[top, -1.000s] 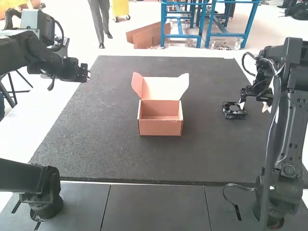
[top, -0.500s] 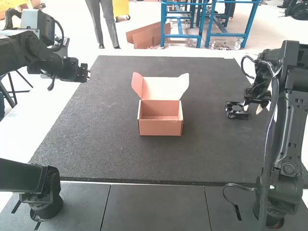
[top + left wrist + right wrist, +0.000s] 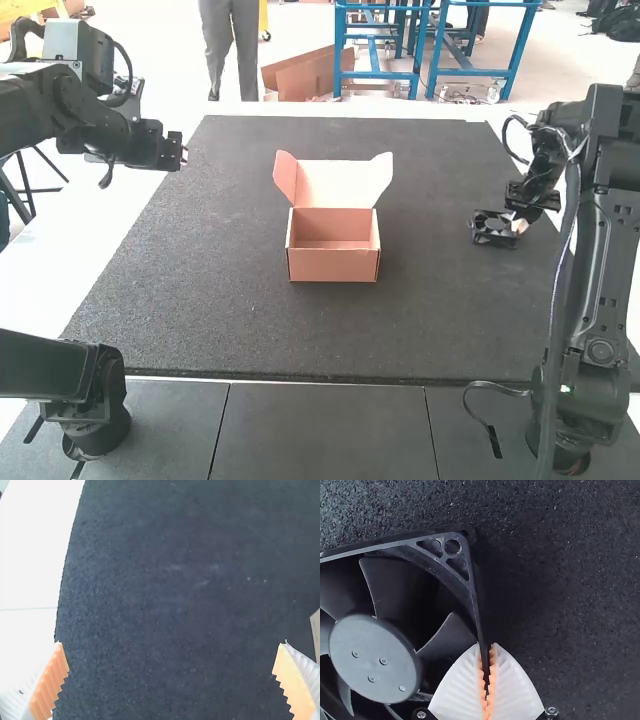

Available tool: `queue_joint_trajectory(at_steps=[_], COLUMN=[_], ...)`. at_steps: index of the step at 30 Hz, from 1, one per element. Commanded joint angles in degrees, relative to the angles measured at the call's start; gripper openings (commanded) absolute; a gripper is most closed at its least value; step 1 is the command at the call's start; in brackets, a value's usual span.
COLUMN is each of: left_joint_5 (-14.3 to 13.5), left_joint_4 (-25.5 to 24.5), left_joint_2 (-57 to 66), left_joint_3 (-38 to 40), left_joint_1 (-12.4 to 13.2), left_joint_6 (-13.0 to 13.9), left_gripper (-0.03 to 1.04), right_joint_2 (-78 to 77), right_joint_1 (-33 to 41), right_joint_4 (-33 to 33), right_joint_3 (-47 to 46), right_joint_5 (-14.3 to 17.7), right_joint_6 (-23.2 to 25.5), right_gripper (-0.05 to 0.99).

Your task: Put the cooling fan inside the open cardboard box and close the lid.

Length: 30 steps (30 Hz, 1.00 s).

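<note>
The black cooling fan (image 3: 493, 228) lies on the dark mat at the right, tilted up on one side. My right gripper (image 3: 518, 226) is shut on the fan's frame edge (image 3: 475, 615), its white ribbed fingers (image 3: 465, 690) pinching the thin black wall. The open cardboard box (image 3: 332, 243) stands at the mat's middle, its lid flap (image 3: 335, 180) upright at the back. My left gripper (image 3: 176, 152) hovers over the far left of the mat, well away from the box. Its orange pads (image 3: 49, 681) stand wide apart with nothing between them.
The dark mat (image 3: 240, 300) covers most of the table, with white table surface (image 3: 60, 250) along its left edge. The right arm's upright column (image 3: 590, 300) stands at the near right. Open mat lies between fan and box.
The right gripper has come down and shut on the fan's edge. The fan shifted slightly right and tilted up. The left arm has kept still.
</note>
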Motion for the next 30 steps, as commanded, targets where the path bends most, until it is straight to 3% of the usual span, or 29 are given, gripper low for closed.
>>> queue_joint_trajectory(at_steps=[1, 6, 17, 30], left_joint_5=[-0.19, -0.19, -0.19, -0.19], left_joint_4=[1.05, 1.66, 4.48, 5.97], left_joint_2=[0.56, 1.27, 1.71, 1.62], left_joint_3=[2.02, 1.23, -1.59, -3.87], left_joint_1=[-0.42, -0.42, -0.95, -2.26], left_joint_6=[0.40, 0.40, 0.40, 0.31], left_gripper=[0.97, 0.97, 0.97, 0.97], right_joint_2=[-4.65, -14.49, -35.94, -53.34], right_joint_1=[-0.97, -0.53, 2.02, 13.71], right_joint_4=[-0.49, -0.75, -8.22, -9.19], right_joint_3=[1.13, -1.07, -11.00, -20.05], right_joint_5=[-4.31, -6.15, -14.59, -17.14], right_joint_6=[2.16, 2.25, 2.77, 16.57], right_gripper=[-0.02, -0.02, -0.02, -0.02])
